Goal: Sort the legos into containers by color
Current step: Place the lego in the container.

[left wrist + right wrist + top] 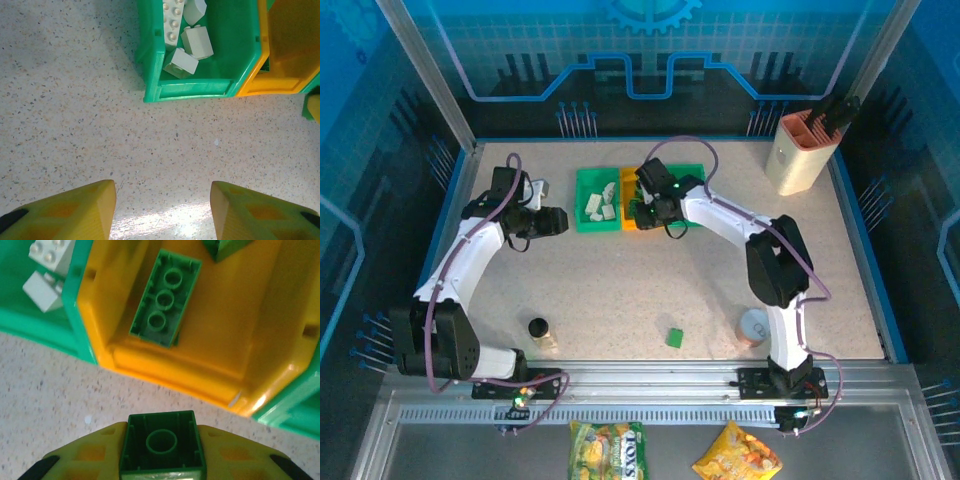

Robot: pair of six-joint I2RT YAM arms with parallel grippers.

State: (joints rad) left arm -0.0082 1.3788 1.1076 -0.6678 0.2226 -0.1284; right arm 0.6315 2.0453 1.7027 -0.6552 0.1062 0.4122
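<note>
Green lego poised at the orange bin
Right gripper clamps it to join the green brick inside; left gripper hangs empty, jaws parted.

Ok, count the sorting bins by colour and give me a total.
Green bins: 2
Orange-yellow bin: 1
Total: 3
</note>
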